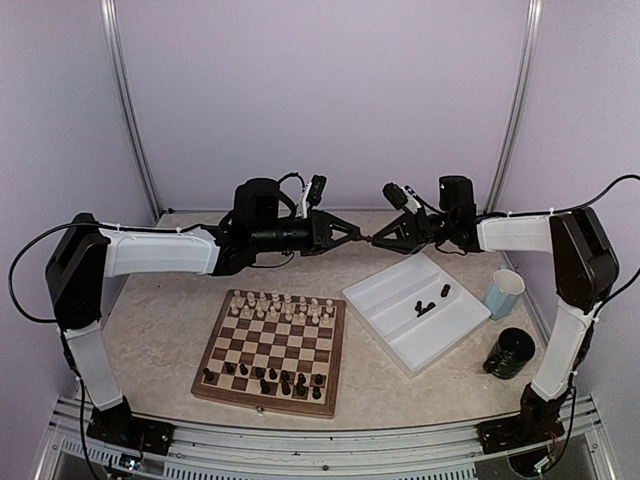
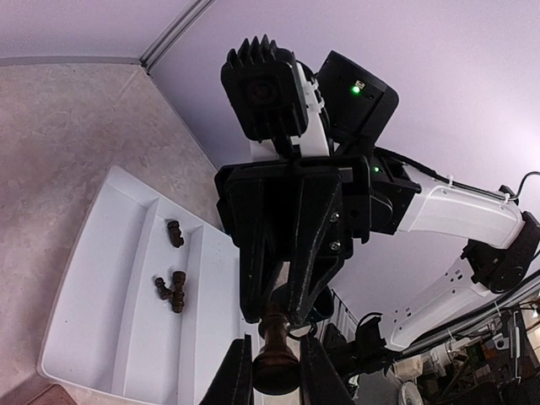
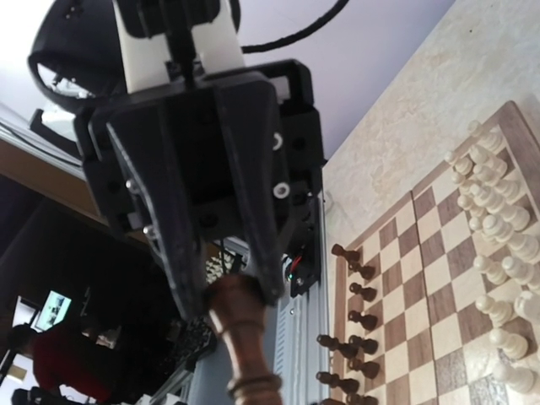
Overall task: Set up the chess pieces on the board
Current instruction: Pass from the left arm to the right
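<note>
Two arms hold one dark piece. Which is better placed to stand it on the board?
Probably the right. The right fingers hold the dark piece by its slim top, so its wide base, now between the left fingers, could go down first on the board.

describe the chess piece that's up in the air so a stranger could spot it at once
Beyond the board, above the table, the left tool and right tool meet tip to tip. Gripped between them is one dark brown chess piece, the only one in mid-air.
</note>
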Tool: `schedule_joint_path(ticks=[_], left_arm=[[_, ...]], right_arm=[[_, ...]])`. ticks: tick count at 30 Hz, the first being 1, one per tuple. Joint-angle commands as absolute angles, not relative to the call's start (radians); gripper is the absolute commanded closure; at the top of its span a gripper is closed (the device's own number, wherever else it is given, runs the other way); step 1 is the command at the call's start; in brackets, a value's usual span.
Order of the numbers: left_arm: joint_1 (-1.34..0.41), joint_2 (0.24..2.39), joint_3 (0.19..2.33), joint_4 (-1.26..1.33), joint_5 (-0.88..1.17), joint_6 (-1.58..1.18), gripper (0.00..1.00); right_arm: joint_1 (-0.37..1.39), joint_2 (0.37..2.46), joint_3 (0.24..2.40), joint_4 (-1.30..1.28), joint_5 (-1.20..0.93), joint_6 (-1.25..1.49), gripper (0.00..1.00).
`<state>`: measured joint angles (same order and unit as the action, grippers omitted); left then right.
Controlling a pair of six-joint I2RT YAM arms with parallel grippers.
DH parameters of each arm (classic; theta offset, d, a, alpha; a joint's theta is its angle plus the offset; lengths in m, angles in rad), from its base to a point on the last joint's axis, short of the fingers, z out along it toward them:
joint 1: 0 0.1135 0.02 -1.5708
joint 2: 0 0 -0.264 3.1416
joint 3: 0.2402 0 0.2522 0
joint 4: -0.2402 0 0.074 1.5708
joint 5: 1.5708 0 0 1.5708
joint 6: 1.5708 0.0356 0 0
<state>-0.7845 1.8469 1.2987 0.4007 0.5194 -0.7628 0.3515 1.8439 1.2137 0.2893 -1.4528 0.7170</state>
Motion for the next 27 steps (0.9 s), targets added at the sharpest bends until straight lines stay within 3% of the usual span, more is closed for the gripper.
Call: schedule_joint_path(ticks=[1, 6, 11, 14, 20, 27], left_arm=[[-0.79, 1.864, 1.328, 0.432, 0.531, -0.766, 0.91], [-0.791, 1.869, 1.331, 0.436, 0.533, -0.769, 0.9], [-0.793, 1.876, 1.332, 0.433, 0.536, -0.77, 0.9], [-0.793, 1.87, 1.334, 0.408, 0.528, -0.756, 0.8], [-0.787, 1.806, 1.358, 0.25, 0.455, -0.629, 0.62], [-0.778, 1.62, 1.307, -0.025, 0.301, -0.468, 0.58]], right_arm=[[0.357, 1.863, 1.194, 0.363, -1.471, 0.766, 0.8], [0.36, 1.863, 1.195, 0.369, -1.474, 0.767, 0.84], [0.359, 1.868, 1.199, 0.382, -1.481, 0.768, 0.94], [0.359, 1.864, 1.209, 0.368, -1.483, 0.745, 0.98], [0.359, 1.845, 1.31, -0.016, -1.415, 0.404, 0.99], [0.359, 1.824, 1.439, -0.398, -1.238, 0.03, 1.0]])
